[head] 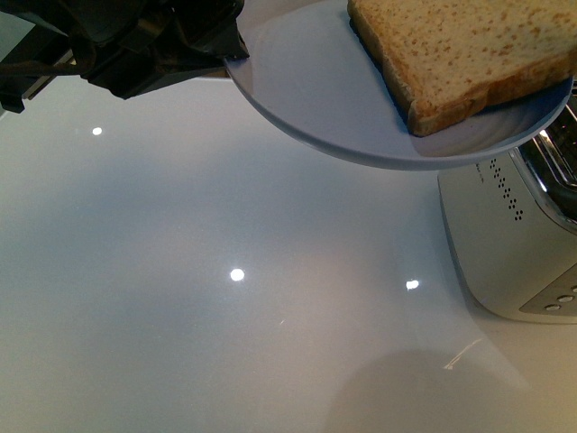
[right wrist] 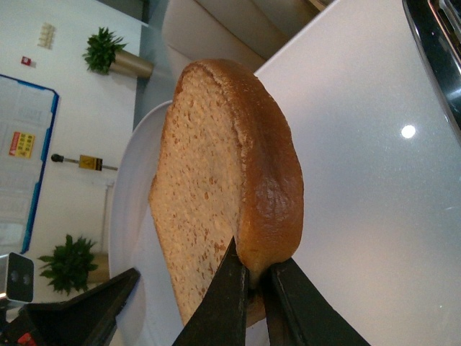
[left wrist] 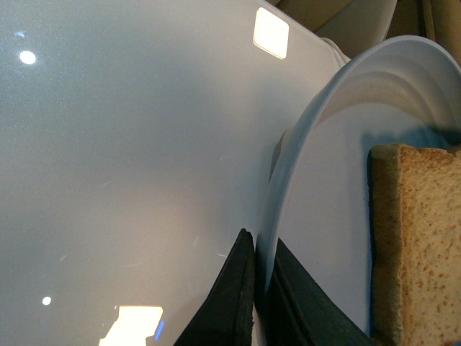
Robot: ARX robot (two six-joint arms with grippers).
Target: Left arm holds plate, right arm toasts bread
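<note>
My left gripper (head: 225, 54) is shut on the rim of the pale blue plate (head: 334, 99) and holds it in the air above the white table, at the top of the front view. In the left wrist view the black jaws pinch the plate's edge (left wrist: 263, 267). The bread (head: 460, 54), a thick light brown slice with tan crust, lies on the plate. My right gripper (right wrist: 252, 277) is shut on the bread's crust (right wrist: 266, 194); the slice stands over the plate (right wrist: 133, 187) in that view. The right gripper is out of the front view.
A cream toaster (head: 514, 253) stands on the table at the right, just below the plate's edge, with its slots at the top right. Its dark top also shows in the right wrist view (right wrist: 439, 43). The glossy white table (head: 225, 316) reflects ceiling lights.
</note>
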